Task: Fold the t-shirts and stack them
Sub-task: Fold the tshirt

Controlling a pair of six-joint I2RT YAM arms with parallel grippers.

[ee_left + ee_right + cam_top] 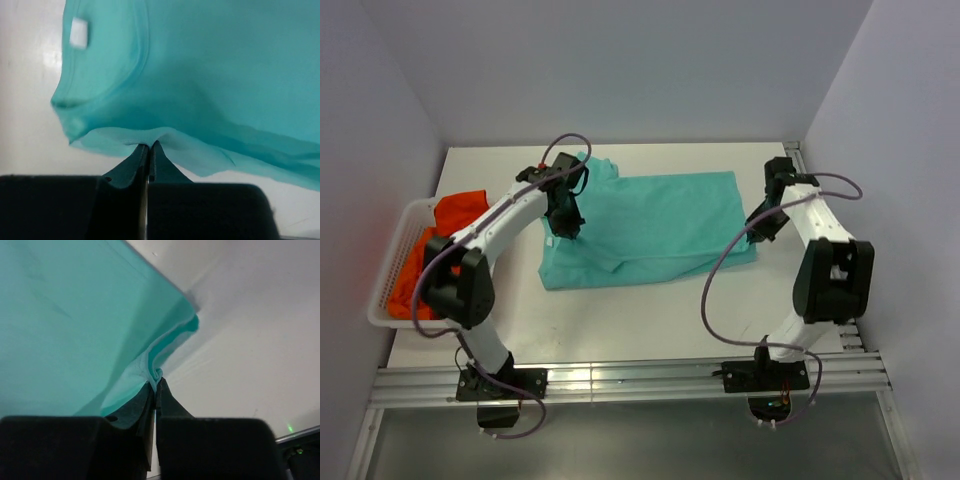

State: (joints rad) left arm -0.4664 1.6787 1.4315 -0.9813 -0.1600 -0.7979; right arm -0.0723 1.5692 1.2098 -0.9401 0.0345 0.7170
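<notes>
White table point(670, 320), seen from above, with both arm bases at its near edge. The teal-green t-shirt point(660, 225) lies across the middle of the table, spread mostly flat with its neck end to the left and its hem end to the right.

The left arm point(490, 235) reaches forward and to the right from its base, the forearm slanting up over the shirt's left part and the wrist bent downward. The right arm point(825, 260) rises from its base, elbow folded high, and the forearm angles inward to the shirt's right edge.

A white slatted basket point(395, 260) sits at the table's left edge. It holds crumpled orange-red t-shirts point(455, 215).

Left gripper point(149, 145): jaws pressed together on a thin fold of teal cloth just below the collar, the fabric peaked upward where it is pinched. Right gripper point(156, 382): jaws likewise closed on a bunched corner of the same shirt at its right edge, bare table beyond.

A small white neck label point(79, 32) shows inside the collar, blurred.
</notes>
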